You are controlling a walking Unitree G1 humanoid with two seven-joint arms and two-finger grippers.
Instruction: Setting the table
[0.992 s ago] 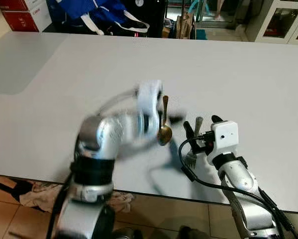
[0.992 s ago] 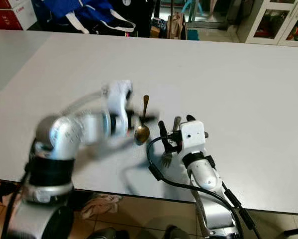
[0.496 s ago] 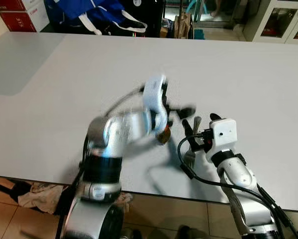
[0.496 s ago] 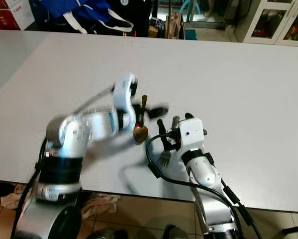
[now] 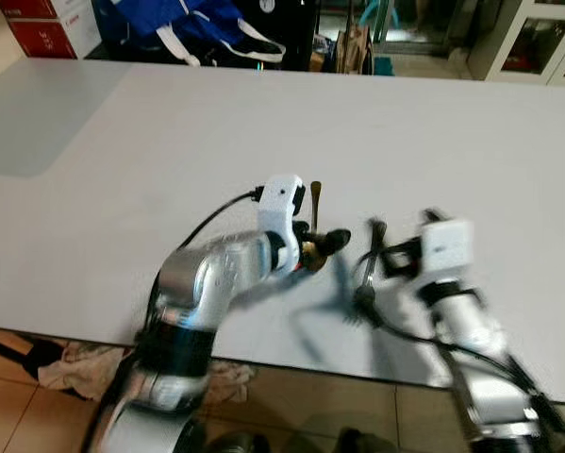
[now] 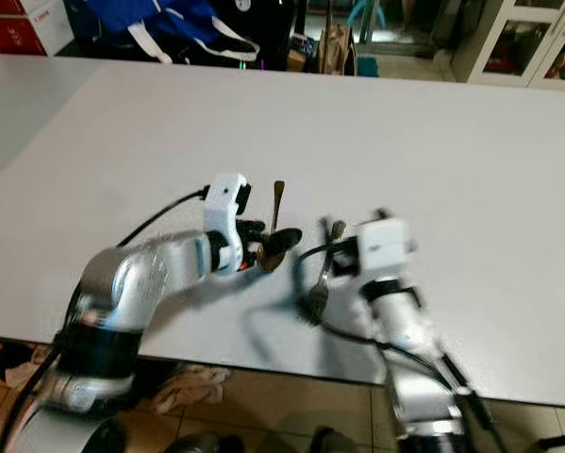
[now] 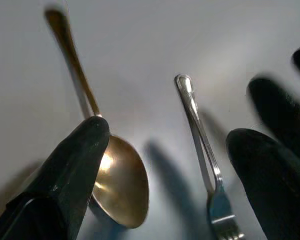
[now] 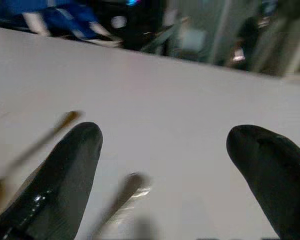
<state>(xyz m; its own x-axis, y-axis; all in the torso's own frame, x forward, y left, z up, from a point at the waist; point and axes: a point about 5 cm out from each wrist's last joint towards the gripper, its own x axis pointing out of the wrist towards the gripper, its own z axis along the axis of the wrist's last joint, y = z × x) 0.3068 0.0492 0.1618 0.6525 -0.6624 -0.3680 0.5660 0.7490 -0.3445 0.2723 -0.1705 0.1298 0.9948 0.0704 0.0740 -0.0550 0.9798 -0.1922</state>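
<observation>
On the white worktop (image 5: 122, 189), the left end effector (image 7: 165, 165) gapes open around the gold spoon (image 7: 117, 187) bowl; the silver fork (image 7: 205, 160) lies between it and the open right end effector (image 8: 165, 170).

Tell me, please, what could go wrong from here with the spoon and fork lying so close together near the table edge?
1. The left gripper is open wide, with one finger over the spoon and the fork beyond its fingertips; shutting could catch or knock the spoon.
2. The right gripper hovers open beside the fork, so the arms may collide.
3. Both pieces lie near the edge of the table; a nudge might push them off.
</observation>
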